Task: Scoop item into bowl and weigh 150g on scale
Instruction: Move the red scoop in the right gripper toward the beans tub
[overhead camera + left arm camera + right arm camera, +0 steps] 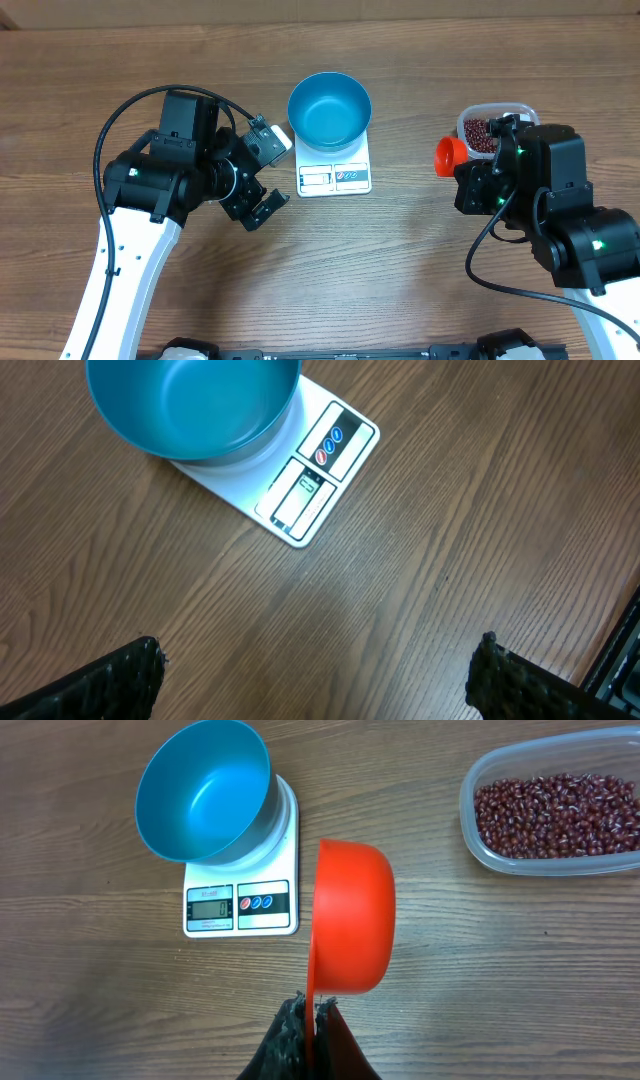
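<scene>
The blue bowl (330, 110) sits empty on the white scale (335, 178); both also show in the left wrist view, bowl (190, 405) on scale (310, 470), and in the right wrist view, bowl (203, 790) on scale (240, 905). Red-brown beans (555, 813) fill a clear tub (480, 845) at the right; the beans (480, 137) show partly under the right arm. My right gripper (311, 1010) is shut on the handle of an orange scoop (352, 917), its cup (449, 155) turned on its side and held between scale and tub. My left gripper (318, 660) is open and empty, left of the scale.
The clear tub (478, 112) stands at the right, partly covered by the right arm. Bare wooden table lies in front of the scale and between the arms.
</scene>
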